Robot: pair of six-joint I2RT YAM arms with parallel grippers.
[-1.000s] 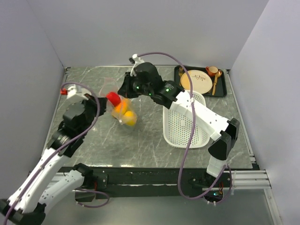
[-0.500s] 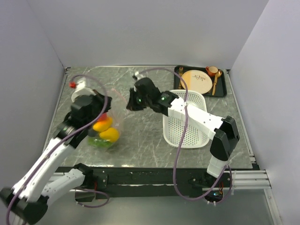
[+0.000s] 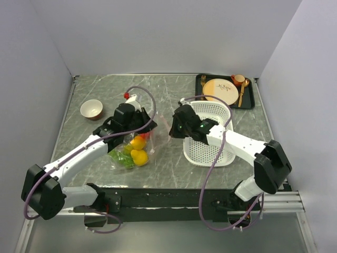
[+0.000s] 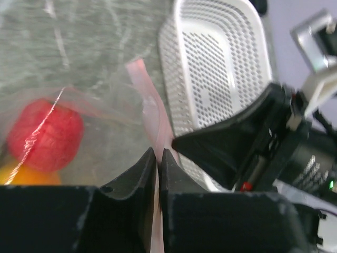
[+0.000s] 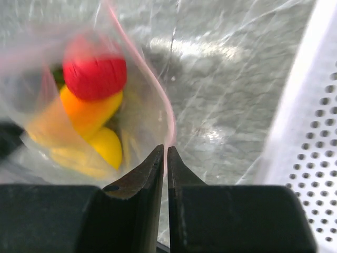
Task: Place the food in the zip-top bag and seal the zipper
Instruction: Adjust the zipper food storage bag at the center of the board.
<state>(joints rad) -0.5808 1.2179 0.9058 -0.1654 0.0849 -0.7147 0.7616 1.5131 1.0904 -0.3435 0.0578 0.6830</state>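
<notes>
sealing step: food [image 3: 138, 156] sits inside zip-top bag [image 3: 151, 141], left of basket [image 3: 208, 143]. right gripper clamps the zipper, left gripper [image 4: 158, 158] is slightly open near it. next: slide along strip, pressing it closed.

Finding: a robotics test cell, not a home kitchen. My left arm [image 3: 79, 158] and right arm [image 3: 237, 141] are mounted on a metal frame [image 3: 276, 200] at the near edge of a grey marble-patterned table [image 3: 168, 161], with purple cables [image 3: 206, 184] looping loose. Plain pale panels [image 3: 158, 37] box in three sides (bare, unmarked). The contents are props: toy fruit [image 3: 138, 151] in a zip-top bag [image 5: 139, 105], a white perforated basket [image 3: 208, 148], and a black tray [image 3: 251, 101] holding a plate [image 3: 219, 90].
</notes>
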